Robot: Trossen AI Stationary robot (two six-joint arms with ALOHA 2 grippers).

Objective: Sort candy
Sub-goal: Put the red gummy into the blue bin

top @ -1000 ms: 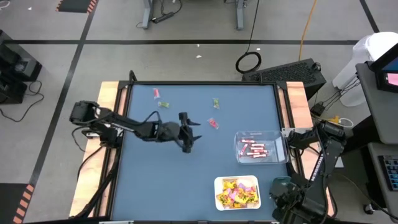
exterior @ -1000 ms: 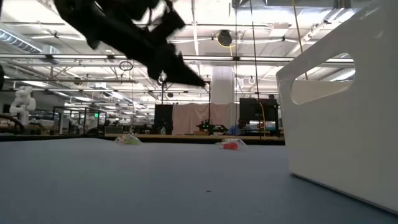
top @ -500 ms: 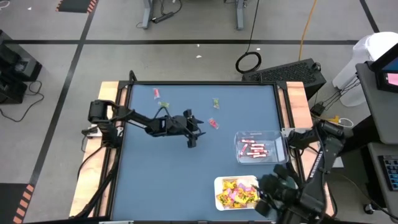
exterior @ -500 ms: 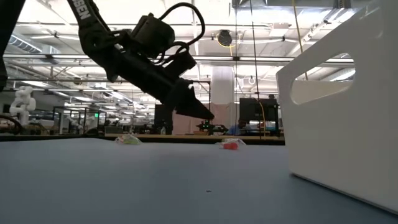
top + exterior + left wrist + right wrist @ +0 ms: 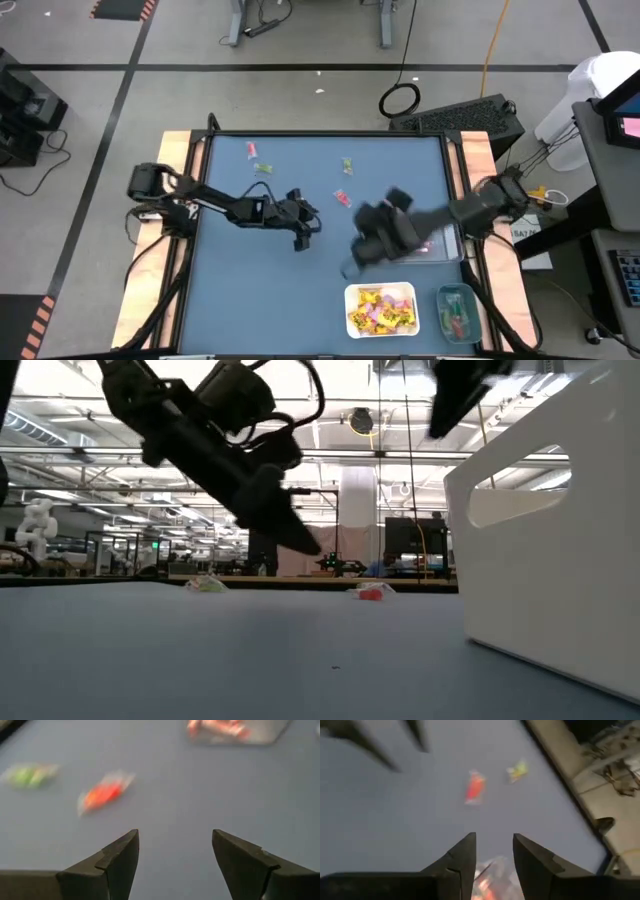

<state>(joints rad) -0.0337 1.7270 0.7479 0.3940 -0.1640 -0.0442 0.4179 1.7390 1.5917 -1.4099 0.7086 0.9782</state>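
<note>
Loose candy lies on the blue table: a red piece (image 5: 343,198), a green piece (image 5: 347,165), another green piece (image 5: 263,168) and a pink-red one (image 5: 250,150). My left gripper (image 5: 312,222) hovers open above mid-table. In the left wrist view it (image 5: 175,855) faces the red piece (image 5: 102,795) and a green piece (image 5: 27,775). My right gripper (image 5: 358,258), blurred by motion, is open above the left edge of the clear tray (image 5: 448,232). Its wrist view (image 5: 495,852) shows the red piece (image 5: 475,787) and a green piece (image 5: 517,770) ahead.
A white tray (image 5: 382,308) of yellow packets sits at the near edge, with a green-tinted tray (image 5: 455,312) to its right. The clear tray holds pink sticks. In the low view the white tray (image 5: 560,530) fills the right side. Wooden rails border the table's left and right.
My right arm has swung fast from the table's near right corner out over the table, toward the centre, passing above the clear tray; the green-tinted tray it covered now shows. My left gripper has dipped lower above mid-table and stayed open.
</note>
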